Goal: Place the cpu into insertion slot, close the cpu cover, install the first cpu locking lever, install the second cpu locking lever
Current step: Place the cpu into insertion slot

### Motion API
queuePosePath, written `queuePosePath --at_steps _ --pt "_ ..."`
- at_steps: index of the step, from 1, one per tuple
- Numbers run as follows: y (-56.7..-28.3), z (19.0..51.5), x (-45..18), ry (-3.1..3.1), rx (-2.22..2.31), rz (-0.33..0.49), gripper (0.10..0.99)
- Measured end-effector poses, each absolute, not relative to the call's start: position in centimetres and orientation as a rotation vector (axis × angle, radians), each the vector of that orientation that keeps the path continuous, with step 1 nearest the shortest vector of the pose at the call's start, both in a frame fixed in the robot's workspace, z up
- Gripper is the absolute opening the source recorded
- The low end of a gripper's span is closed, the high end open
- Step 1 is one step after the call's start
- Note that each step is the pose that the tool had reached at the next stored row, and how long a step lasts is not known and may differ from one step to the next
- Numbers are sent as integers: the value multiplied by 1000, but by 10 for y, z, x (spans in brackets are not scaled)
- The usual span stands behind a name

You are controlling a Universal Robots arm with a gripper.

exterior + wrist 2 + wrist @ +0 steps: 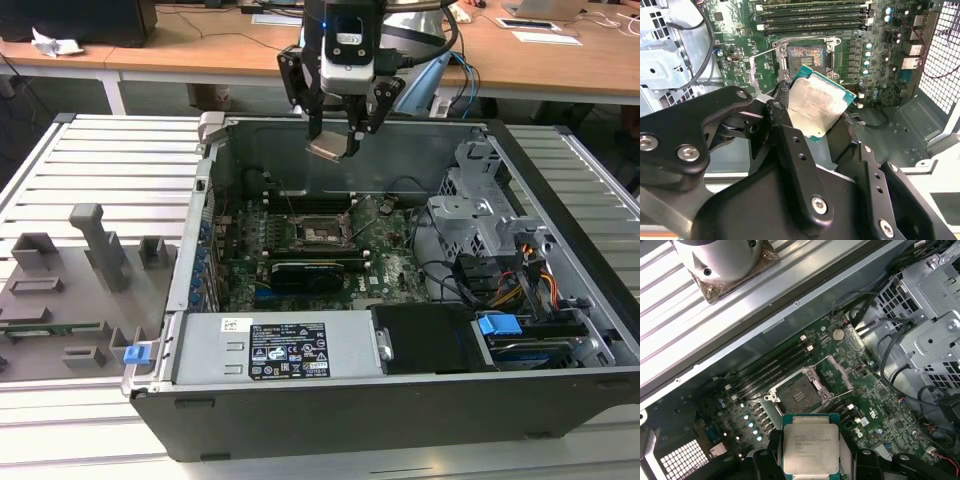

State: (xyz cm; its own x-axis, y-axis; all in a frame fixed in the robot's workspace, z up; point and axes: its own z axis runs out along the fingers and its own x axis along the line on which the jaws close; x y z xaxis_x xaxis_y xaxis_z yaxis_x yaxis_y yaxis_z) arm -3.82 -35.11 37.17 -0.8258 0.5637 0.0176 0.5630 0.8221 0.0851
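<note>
Gripper (337,134) pinches the cpu (811,447) by its edges well above the open slot (799,395), looking a bit tilted, so levelling it and matching corners to the slot seems key.

I'm working in what looks like a robotics lab. An opened desktop computer case (400,400) sits on a ribbed aluminium bench (110,160). Grey part fixtures (100,245) stand at the exterior view's left. Wooden desks (200,50) with papers (545,37) run along its top edge.
</note>
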Motion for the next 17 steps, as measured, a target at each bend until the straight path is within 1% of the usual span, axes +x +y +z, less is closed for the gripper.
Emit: queuePosePath --at_steps 17 --pt "-351 369 -38 2932 1099 131 541"
